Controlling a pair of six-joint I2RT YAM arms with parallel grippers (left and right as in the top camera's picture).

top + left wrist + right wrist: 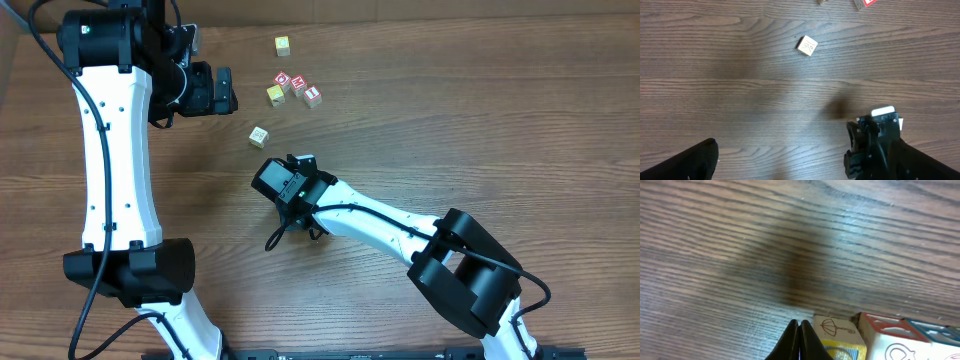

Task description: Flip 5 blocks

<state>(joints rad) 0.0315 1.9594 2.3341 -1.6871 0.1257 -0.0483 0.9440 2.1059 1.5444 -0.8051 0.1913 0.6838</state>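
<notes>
My right gripper (800, 330) is pinched together and holds nothing, tips just beside an umbrella block (836, 331) on the brown wood-grain table (715, 240). My left gripper (226, 90) is spread wide, far left. A cream block (259, 136) lies alone between them.

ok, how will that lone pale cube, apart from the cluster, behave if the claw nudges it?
The pale cube looks like rigid wood, so it probably won't deform. Flat faces on the smooth table suggest it slides rather than rolls; a high push may tip it. Nothing touches it, so likely no knock-on.
</notes>
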